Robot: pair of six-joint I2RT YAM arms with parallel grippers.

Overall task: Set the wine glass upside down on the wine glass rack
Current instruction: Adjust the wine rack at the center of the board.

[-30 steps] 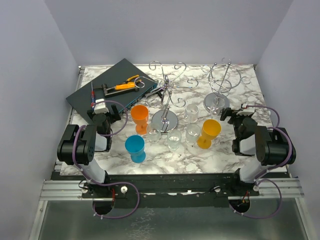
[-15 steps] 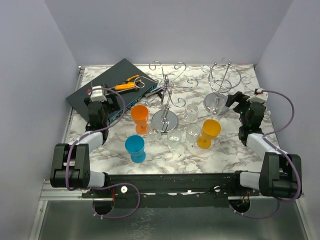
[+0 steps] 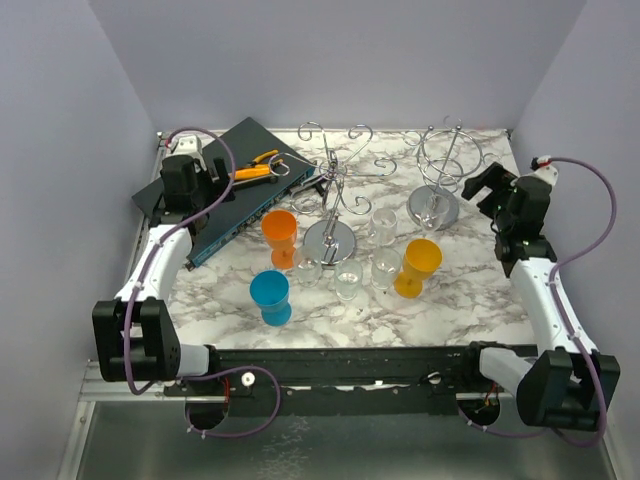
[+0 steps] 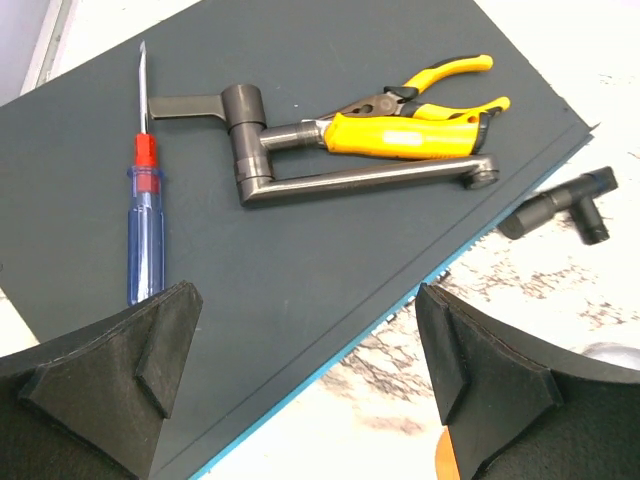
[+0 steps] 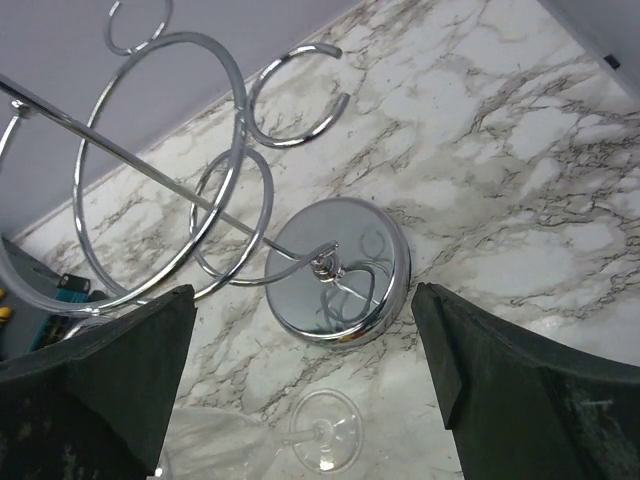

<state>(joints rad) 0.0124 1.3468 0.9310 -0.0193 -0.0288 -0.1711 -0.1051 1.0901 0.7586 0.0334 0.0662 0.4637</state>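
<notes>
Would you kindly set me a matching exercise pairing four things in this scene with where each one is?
Things: A screwdriver; B blue glass; C yellow glass; D left gripper.
Places: 1 right of the clear glasses; 2 open above the dark panel; 3 lying on the dark panel; 4 closest to the near edge of the table.
Pairs: A-3; B-4; C-1; D-2.
</notes>
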